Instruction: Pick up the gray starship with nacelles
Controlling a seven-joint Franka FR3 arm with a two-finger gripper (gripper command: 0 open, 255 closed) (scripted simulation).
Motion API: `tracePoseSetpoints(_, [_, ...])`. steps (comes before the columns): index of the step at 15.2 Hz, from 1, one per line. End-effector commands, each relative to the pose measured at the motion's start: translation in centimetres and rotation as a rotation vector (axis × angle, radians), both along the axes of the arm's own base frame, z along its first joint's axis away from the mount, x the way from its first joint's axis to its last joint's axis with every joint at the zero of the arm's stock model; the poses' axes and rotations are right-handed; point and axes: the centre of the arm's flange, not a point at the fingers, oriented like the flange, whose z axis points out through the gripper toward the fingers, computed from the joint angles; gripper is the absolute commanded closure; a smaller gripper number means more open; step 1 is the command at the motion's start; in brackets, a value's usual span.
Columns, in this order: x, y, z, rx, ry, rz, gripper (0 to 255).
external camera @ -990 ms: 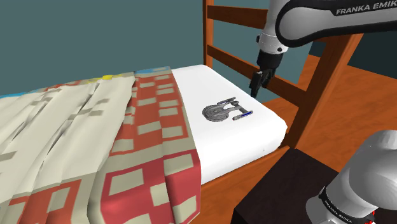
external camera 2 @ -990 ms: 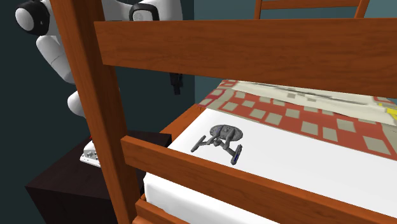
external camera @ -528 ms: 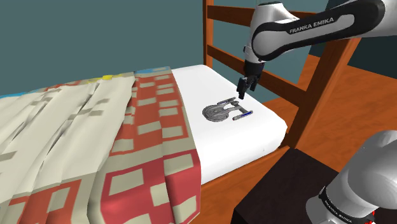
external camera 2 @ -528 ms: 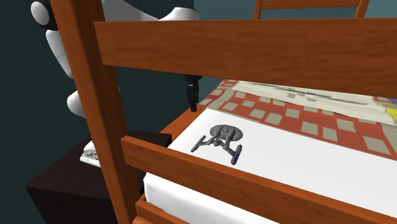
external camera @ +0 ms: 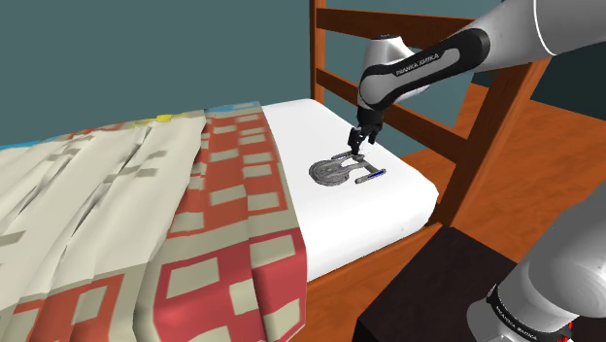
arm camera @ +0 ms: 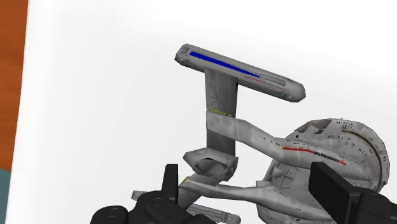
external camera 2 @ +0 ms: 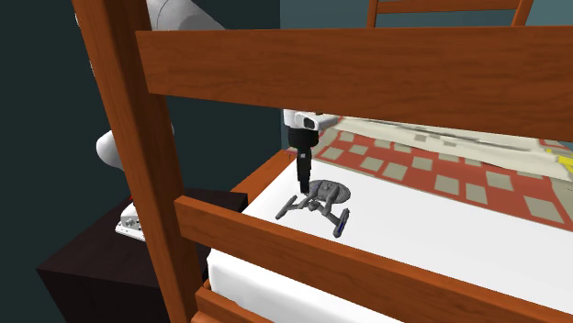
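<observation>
Item: gray starship with two blue-striped nacelles, laid on the white mattress right of centre in the shoulder view. All-black two-finger gripper is poised just above its rear, fingers spread apart; nothing is grasped.

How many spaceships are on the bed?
1. The gray starship lies on the bare white mattress, beside the checked blanket and just under the open gripper. The blanket's folds could hide more.
</observation>
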Motion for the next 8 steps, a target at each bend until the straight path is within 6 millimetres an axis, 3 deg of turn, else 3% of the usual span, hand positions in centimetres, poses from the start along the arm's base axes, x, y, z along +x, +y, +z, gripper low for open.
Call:
tracePoseSetpoints(1, [2.1, -0.8, -1.5, -0.005, -0.002, -0.008, 0])
tracePoseSetpoints(3, [3.7, -1.6, -2.8, -0.009, -0.002, -0.016, 0])
tracePoseSetpoints(8, [3.7, -1.6, -5.5, -0.009, -0.002, -0.016, 0])
